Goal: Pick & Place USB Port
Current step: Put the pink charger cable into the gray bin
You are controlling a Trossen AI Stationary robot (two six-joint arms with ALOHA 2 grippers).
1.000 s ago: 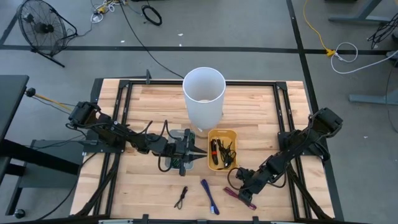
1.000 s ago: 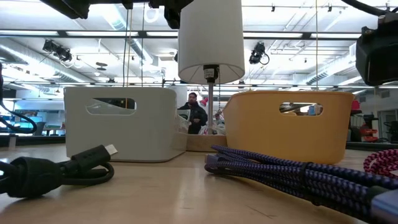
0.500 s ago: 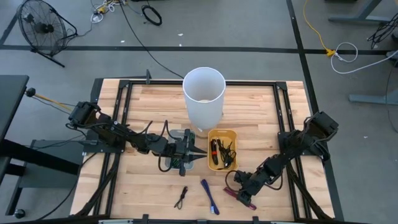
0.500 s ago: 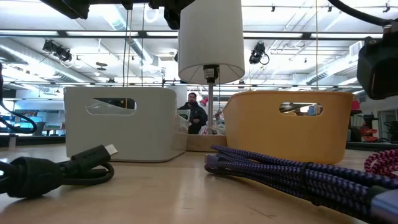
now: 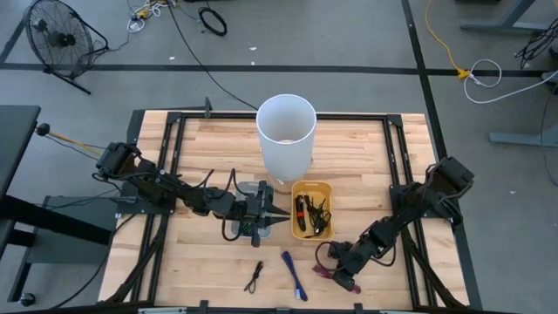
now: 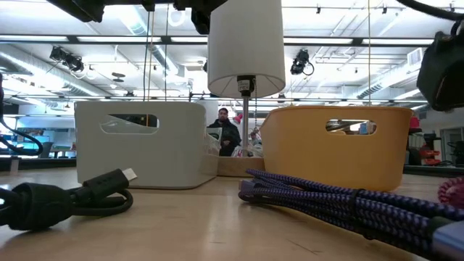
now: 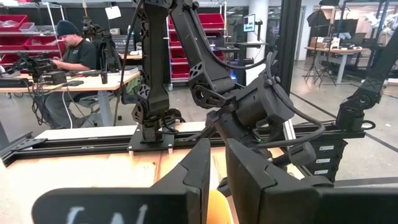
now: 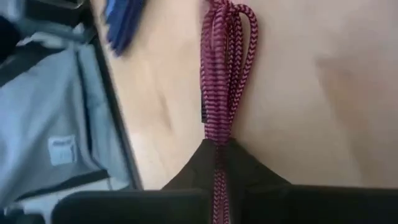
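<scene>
A magenta braided USB cable (image 5: 324,273) (image 8: 219,68) lies bundled on the wood near the table's front edge, right of centre. My right gripper (image 5: 343,272) (image 8: 219,186) is shut on it. A blue braided cable (image 5: 294,275) (image 6: 341,203) and a black cable (image 5: 253,277) (image 6: 65,199) lie to its left on the table. My left gripper (image 5: 264,215) (image 7: 217,177) hovers over a white bin (image 5: 247,218) (image 6: 141,145), its fingers a narrow gap apart with nothing between them. A yellow bin (image 5: 324,187) holding dark cables stands beside it. My right gripper pinches the magenta cable's bundle (image 8: 217,146) near its middle between its two fingers. The fingers lie along the bundle, which runs straight out from them to its looped far end (image 8: 231,15). The strands appear to rest on the wood.
A lamp with a white cylinder shade (image 5: 286,131) (image 6: 245,47) stands behind the two small bins. Black frame rails (image 5: 410,253) run along the table's sides. People sit at benches in the room behind (image 7: 74,53).
My right gripper has shifted a little toward the table's left and down over the magenta cable. In the low view the cable's coil at the right edge has drawn partly out of sight.
</scene>
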